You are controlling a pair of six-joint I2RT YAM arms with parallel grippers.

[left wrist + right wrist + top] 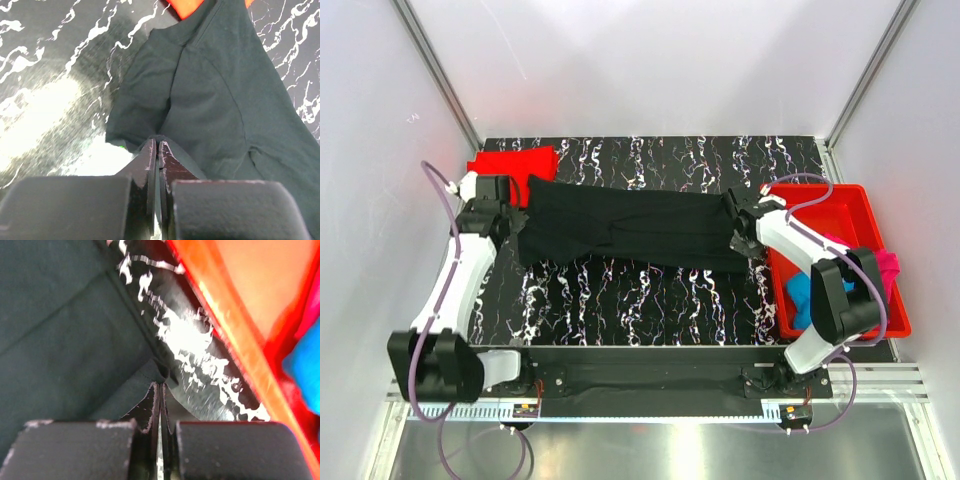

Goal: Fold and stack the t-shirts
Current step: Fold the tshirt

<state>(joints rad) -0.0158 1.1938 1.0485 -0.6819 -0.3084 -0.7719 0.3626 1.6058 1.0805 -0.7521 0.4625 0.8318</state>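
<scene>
Top external view: left pincer (pixel 520 216) and right pincer (pixel 733 213) each grip one end of the black t-shirt (pixel 620 232), holding it taut over the counter (pixel 620 295), likely for folding.

This is a robot laboratory test cell. White panels (pixel 670 60) in metal framing (pixel 438 70) enclose a black marbled table (pixel 620 290). A left arm (pixel 460 280) and a right arm (pixel 800 240) are bolted at its near edge.

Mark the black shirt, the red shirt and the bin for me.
black shirt (pixel 630 232): overhead view, middle of the cloth.
red shirt (pixel 510 163): overhead view, middle of the part that shows.
bin (pixel 850 212): overhead view, bare floor at its far end.
</scene>
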